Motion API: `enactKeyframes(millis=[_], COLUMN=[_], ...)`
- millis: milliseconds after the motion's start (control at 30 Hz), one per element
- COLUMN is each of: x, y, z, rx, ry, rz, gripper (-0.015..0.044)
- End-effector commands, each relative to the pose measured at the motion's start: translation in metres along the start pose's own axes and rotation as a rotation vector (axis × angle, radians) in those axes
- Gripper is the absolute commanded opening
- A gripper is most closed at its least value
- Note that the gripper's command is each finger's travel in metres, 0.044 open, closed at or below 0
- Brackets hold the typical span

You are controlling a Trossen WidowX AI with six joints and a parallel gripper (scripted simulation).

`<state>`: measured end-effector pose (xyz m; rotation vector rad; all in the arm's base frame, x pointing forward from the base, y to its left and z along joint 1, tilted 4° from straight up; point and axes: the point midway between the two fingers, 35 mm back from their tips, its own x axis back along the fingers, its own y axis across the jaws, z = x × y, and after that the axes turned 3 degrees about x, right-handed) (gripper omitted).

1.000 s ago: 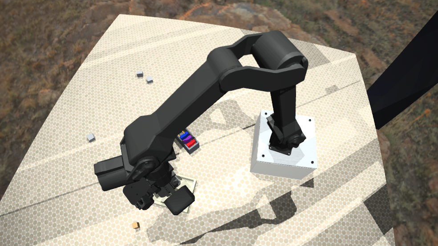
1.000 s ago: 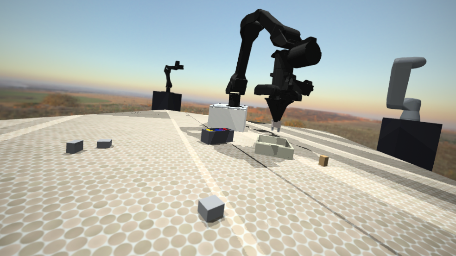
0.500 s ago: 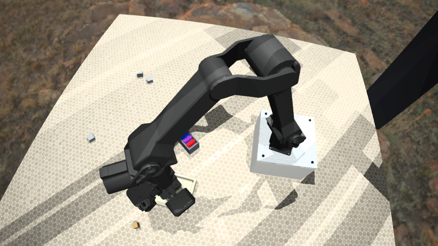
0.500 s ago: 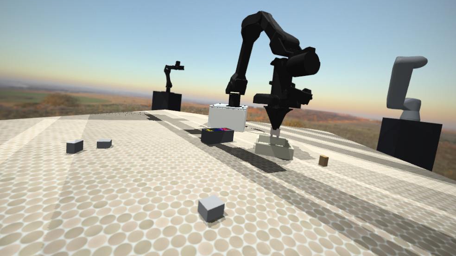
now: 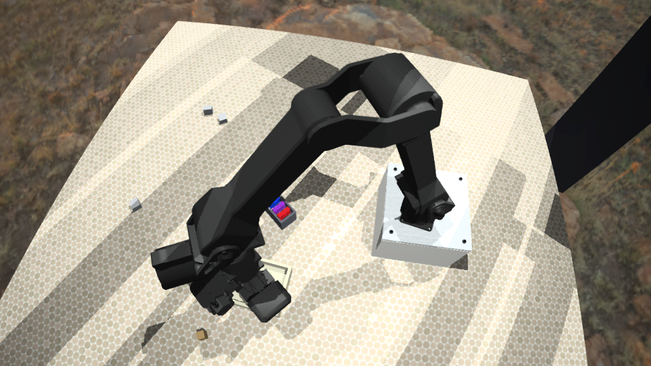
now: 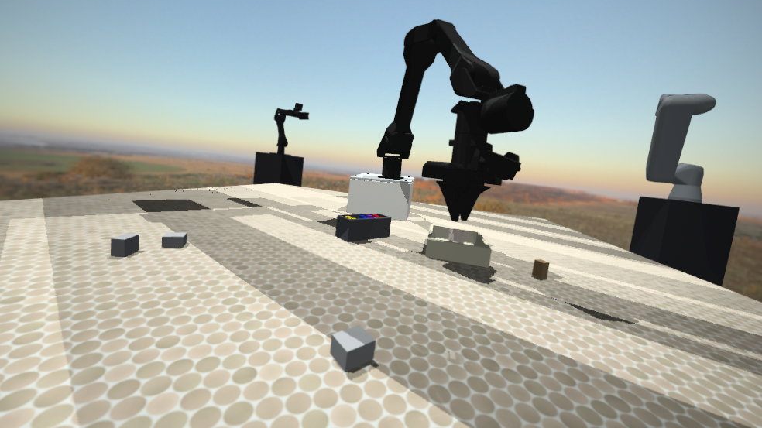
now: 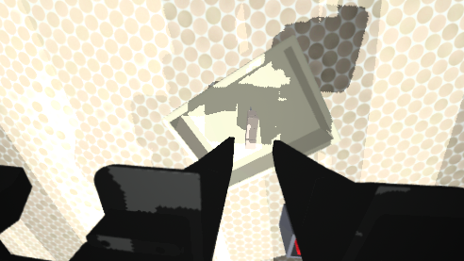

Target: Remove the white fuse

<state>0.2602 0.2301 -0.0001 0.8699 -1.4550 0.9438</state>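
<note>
My claw (image 7: 251, 146) hangs just above the tray (image 7: 302, 76) with its jaws parted and gripping nothing — the white fuse (image 7: 252, 128) lies on the tray's floor below the tips, well apart from the fuse block (image 6: 362, 226) on the table (image 6: 224, 310).

Black arm (image 5: 288, 150), black hand (image 7: 252, 147). Pale green tray (image 7: 308, 107), white fuse (image 7: 251, 128). Dark grey fuse block (image 6: 362, 227) with coloured fuses. Cream-and-grey dotted bench (image 5: 480, 304). Grey cubes, one brown.

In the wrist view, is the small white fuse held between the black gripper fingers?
No: the small white fuse lies in the pale tray, apart from the opened black gripper.
</note>
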Motion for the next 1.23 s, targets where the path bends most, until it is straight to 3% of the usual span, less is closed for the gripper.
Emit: enactKeyframes(millis=[0,133,267,1200], x=[0.0,0.003,0.038,0.038], y=[0.0,0.0,0.0,0.0], z=[0.0,0.0,0.001,0.0], rx=[0.0,0.0,-0.001,0.004], ry=[-0.001,-0.001,0.006,0.002], rz=[0.001,0.001,0.001,-0.001], gripper=[0.0236,0.033,0.033,0.033])
